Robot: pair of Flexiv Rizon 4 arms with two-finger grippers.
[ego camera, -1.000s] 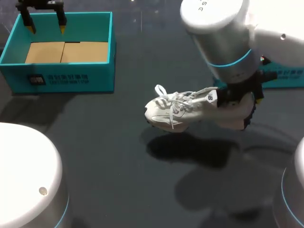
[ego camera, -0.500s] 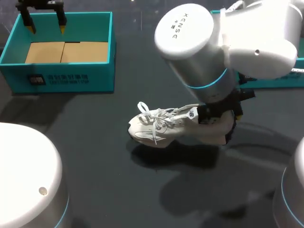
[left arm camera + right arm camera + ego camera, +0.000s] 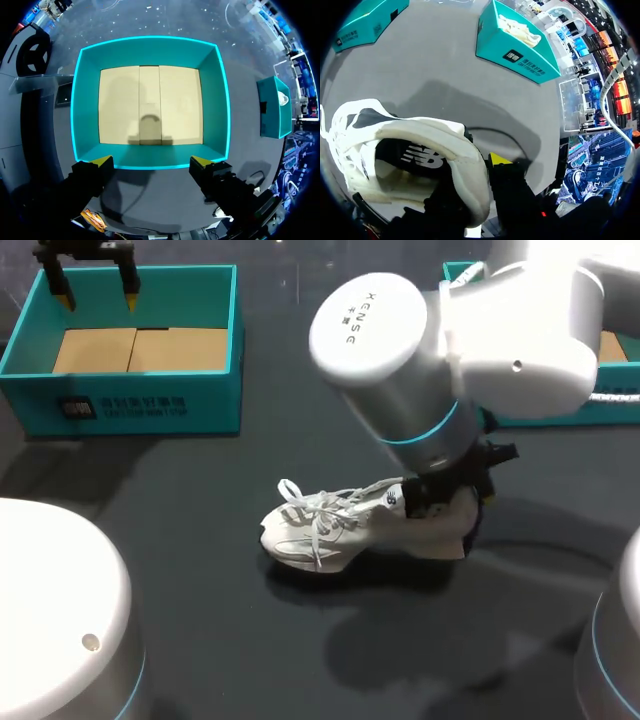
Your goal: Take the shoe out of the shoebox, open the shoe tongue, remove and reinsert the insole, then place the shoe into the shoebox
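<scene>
Beneath right arm (image 3: 400, 370), shoe (image 3: 322, 528) heel covered, right fingers (image 3: 498, 160) largely hidden

dark table (image 3: 200, 540) with two teal shoeboxes (image 3: 140, 405) (image 3: 612, 410)

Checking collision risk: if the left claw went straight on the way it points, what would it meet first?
Probably the teal shoebox: the open left claw hangs above its rim, so either that wall or the cardboard floor inside; depth is unclear.
</scene>
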